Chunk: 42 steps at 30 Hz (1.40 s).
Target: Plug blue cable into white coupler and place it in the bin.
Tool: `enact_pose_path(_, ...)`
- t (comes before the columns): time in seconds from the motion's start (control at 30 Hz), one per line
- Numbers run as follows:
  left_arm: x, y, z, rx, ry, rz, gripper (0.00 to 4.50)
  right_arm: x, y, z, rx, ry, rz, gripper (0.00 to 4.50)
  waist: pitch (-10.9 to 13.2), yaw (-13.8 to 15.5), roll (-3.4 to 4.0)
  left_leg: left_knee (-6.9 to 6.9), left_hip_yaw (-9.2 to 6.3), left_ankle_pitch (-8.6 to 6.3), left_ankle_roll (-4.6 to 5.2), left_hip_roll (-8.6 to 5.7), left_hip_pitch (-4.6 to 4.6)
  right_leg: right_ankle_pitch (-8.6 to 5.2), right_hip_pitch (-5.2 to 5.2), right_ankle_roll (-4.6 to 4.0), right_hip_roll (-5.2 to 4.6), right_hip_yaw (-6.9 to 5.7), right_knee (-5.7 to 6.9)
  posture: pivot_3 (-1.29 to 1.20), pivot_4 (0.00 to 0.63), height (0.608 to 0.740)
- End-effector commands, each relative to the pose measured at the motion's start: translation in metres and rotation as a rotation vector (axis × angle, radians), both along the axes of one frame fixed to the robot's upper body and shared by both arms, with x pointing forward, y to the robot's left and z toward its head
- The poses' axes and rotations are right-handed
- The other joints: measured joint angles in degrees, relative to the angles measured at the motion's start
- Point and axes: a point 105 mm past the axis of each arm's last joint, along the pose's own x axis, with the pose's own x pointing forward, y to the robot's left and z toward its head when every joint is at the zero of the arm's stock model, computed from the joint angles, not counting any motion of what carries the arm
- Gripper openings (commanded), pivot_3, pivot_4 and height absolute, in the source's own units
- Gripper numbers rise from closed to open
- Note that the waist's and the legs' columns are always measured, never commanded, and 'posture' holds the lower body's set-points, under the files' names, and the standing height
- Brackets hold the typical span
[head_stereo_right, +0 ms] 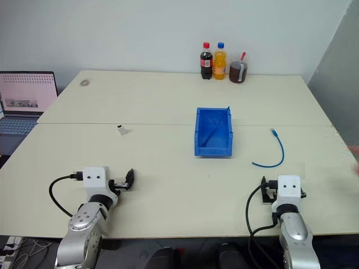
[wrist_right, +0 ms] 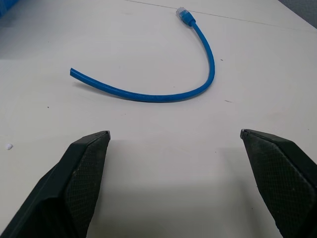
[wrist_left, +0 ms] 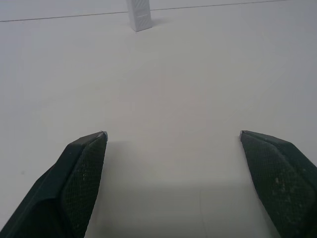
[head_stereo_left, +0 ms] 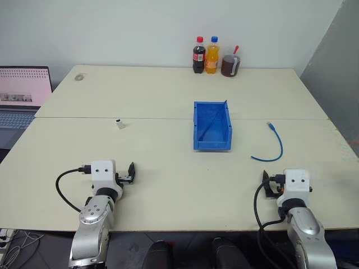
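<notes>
Pale cream table [head_stereo_left: 168, 185], two slabs joined by a seam running side to side, white wall behind. Laptop [head_stereo_left: 22, 95] off the left edge. Cola bottle [head_stereo_left: 198, 55], orange bottle [head_stereo_left: 212, 55] and a dark jug [head_stereo_left: 230, 66] stand together at the far edge, well apart from the work area.

Bin [head_stereo_left: 212, 125], bright blue, sits about mid-table just on the near side of the seam, tall walls, lower lip facing the robot; broad bare tabletop on both its flanks and in front.

Blue cable [wrist_right: 163, 91] lies flat to the right of the bin, apart from it: thin cord curved in a hook, clear plug at the far end, cut end nearer the robot. It lies ahead of the right gripper [wrist_right: 173, 141], whose fingers stand wide apart, nothing between them.

White coupler [wrist_left: 139, 15], small boxy block, stands alone left of the bin, near the seam. Left gripper [wrist_left: 172, 139] faces it from well back, fingers spread wide, empty.
</notes>
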Motion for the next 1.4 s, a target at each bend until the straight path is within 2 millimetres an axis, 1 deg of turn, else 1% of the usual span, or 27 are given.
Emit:
enact_pose_path(0.03,0.000,0.007,0.003,0.025,0.001,0.024,4.50,0.001,-0.001,0.017,-0.017,-0.067,-0.010,4.48,0.00,0.00,0.00,0.00,0.00,0.00,0.00,0.00,0.00,0.00,0.00,0.00,0.00,0.00,0.00,0.00,0.150,0.740)
enact_pose_path(0.37,0.000,0.004,0.004,-0.003,-0.017,0.025,4.50,-0.001,-0.003,0.015,-0.026,-0.062,-0.009,4.48,0.00,0.00,0.00,0.00,0.00,0.00,0.00,0.00,0.00,0.00,0.00,0.00,0.00,0.00,0.00,0.00,0.150,0.740)
enact_pose_path(0.9,0.003,0.000,0.003,-0.018,-0.022,0.016,4.50,-0.002,-0.005,0.018,-0.035,-0.071,-0.015,4.48,0.00,0.00,-0.01,0.00,0.00,0.00,0.00,-0.01,-0.01,0.00,0.01,0.00,0.00,0.00,-0.01,0.00,0.150,0.740)
enact_pose_path(1.0,0.004,-0.003,0.004,-0.030,-0.024,-0.016,4.50,-0.002,-0.007,0.019,-0.026,-0.074,-0.031,4.48,0.00,0.02,0.00,0.00,0.00,0.00,0.00,-0.01,-0.01,0.00,0.00,0.00,0.00,-0.01,-0.01,0.00,0.150,0.740)
enact_pose_path(1.07,0.007,-0.009,0.008,-0.029,-0.029,-0.078,4.50,-0.002,-0.009,0.022,-0.016,-0.083,-0.046,4.48,0.00,0.01,-0.01,0.00,0.00,0.00,0.00,-0.01,-0.01,0.00,0.00,0.01,0.00,-0.01,-0.01,0.00,0.150,0.740)
enact_pose_path(1.13,0.013,-0.018,0.019,-0.033,-0.048,-0.185,4.50,-0.002,-0.011,0.028,-0.019,-0.094,-0.052,4.48,0.01,0.02,-0.03,0.00,0.01,0.00,0.00,-0.02,-0.02,0.00,-0.01,0.00,0.00,-0.01,-0.01,0.00,0.150,0.740)
enact_pose_path(1.17,0.018,-0.028,0.027,-0.025,-0.059,-0.272,4.50,-0.002,-0.012,0.031,-0.023,-0.100,-0.052,4.48,0.04,0.02,-0.06,0.00,0.00,0.00,0.00,-0.03,-0.03,0.00,-0.02,0.00,0.01,-0.02,-0.01,0.00,0.150,0.740)
enact_pose_path(1.3,0.040,-0.066,0.072,0.015,-0.130,-0.590,4.50,-0.001,-0.013,0.046,-0.041,-0.115,-0.032,4.48,0.10,0.32,-0.20,0.00,-0.03,0.01,-0.02,-0.07,-0.09,0.01,-0.05,0.00,0.07,-0.09,0.02,0.00,0.150,0.740)
enact_pose_path(1.33,0.046,-0.081,0.087,0.018,-0.153,-0.691,4.50,0.002,-0.014,0.053,-0.044,-0.124,-0.024,4.48,0.09,0.27,-0.20,0.00,-0.03,0.02,-0.02,-0.10,-0.14,0.01,-0.11,0.00,0.09,-0.10,0.02,0.00,0.150,0.740)
enact_pose_path(1.37,0.050,-0.091,0.096,0.021,-0.165,-0.756,4.50,0.004,-0.015,0.057,-0.045,-0.129,-0.020,4.48,0.10,0.29,-0.22,0.01,0.03,0.02,-0.02,-0.08,-0.13,0.02,-0.10,0.03,0.10,-0.05,0.00,0.00,0.150,0.740)
enact_pose_path(1.4,0.051,-0.112,0.109,0.045,-0.180,-0.888,4.50,0.009,-0.018,0.063,-0.049,-0.134,-0.012,4.48,0.15,0.30,-0.29,0.01,0.04,0.02,-0.02,-0.13,-0.17,0.02,-0.12,0.03,0.09,-0.04,0.00,0.00,0.150,0.740)
